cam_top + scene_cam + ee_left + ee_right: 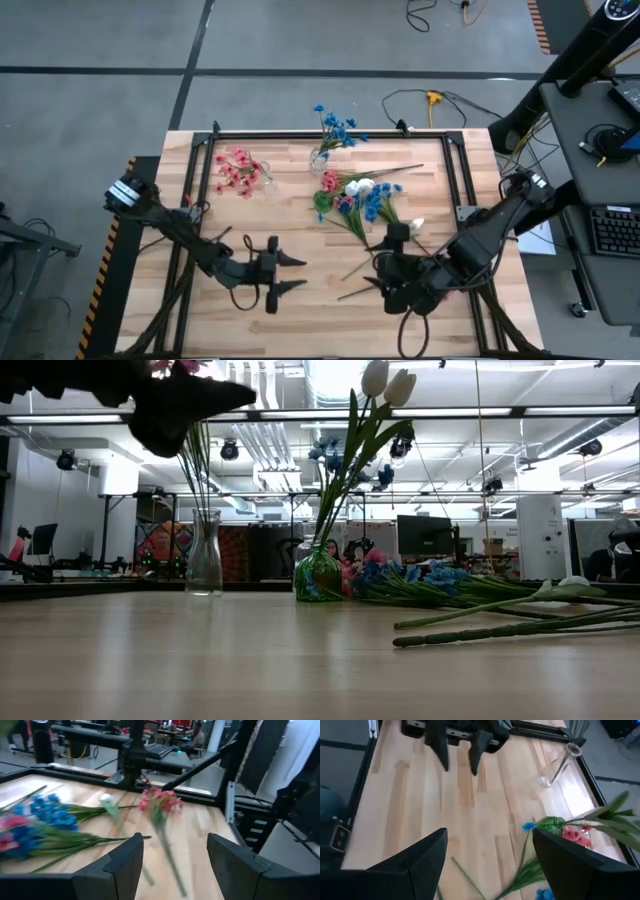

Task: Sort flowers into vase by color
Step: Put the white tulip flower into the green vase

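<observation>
the left claw (pixel 297 274) hangs over the light wooden plank surface (pixel 300 320), its dark fingers parted and grasping nothing. the right claw (pixel 378 268) is likewise released and empty, just beside the loose heap of pink, blue and white artificial flowers (pixel 360 200) lying mid-surface. a clear glass vase with pink sprigs (pixel 240 172) stands at the far left, well apart from a green-tinted glass vase with white tulips (pixel 322 150) further right.

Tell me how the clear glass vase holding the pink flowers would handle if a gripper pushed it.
The clear vase looks tall and narrow, so a high push may tip it. Long pink flowers rise above its mouth, probably making it top-heavy. The glass likely slides on the smooth wooden table.
</observation>
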Robot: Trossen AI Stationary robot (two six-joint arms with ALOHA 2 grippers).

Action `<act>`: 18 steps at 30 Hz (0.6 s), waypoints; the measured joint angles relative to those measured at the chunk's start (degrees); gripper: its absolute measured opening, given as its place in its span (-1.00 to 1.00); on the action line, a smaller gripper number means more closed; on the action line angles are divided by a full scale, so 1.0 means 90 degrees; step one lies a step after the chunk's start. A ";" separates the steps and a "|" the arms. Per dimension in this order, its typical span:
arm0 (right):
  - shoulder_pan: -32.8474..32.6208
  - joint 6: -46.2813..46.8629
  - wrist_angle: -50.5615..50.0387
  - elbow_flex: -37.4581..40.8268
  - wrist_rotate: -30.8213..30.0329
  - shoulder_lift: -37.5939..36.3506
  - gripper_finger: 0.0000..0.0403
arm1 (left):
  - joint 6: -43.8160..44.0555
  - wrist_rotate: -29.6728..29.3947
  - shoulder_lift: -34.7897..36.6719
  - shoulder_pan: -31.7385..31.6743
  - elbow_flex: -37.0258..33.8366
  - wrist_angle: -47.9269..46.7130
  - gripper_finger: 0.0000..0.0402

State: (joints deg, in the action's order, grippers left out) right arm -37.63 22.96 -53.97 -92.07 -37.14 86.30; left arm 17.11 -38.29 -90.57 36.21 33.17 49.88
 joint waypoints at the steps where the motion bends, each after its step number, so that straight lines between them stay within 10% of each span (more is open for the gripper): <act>1: 0.0000 -0.0044 0.0050 0.0102 0.0009 0.0000 0.42 | -0.0001 -0.0001 -0.0176 0.0014 0.0159 -0.0008 0.01; 18: -0.0495 0.0457 0.0381 0.1102 0.0172 -0.0034 0.42 | 0.0065 -0.0215 -0.2474 0.0041 0.2806 -0.1803 0.01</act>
State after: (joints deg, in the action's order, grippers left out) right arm -42.08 27.08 -50.54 -82.15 -35.59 86.00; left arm 17.69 -40.23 -112.84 36.58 58.42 33.65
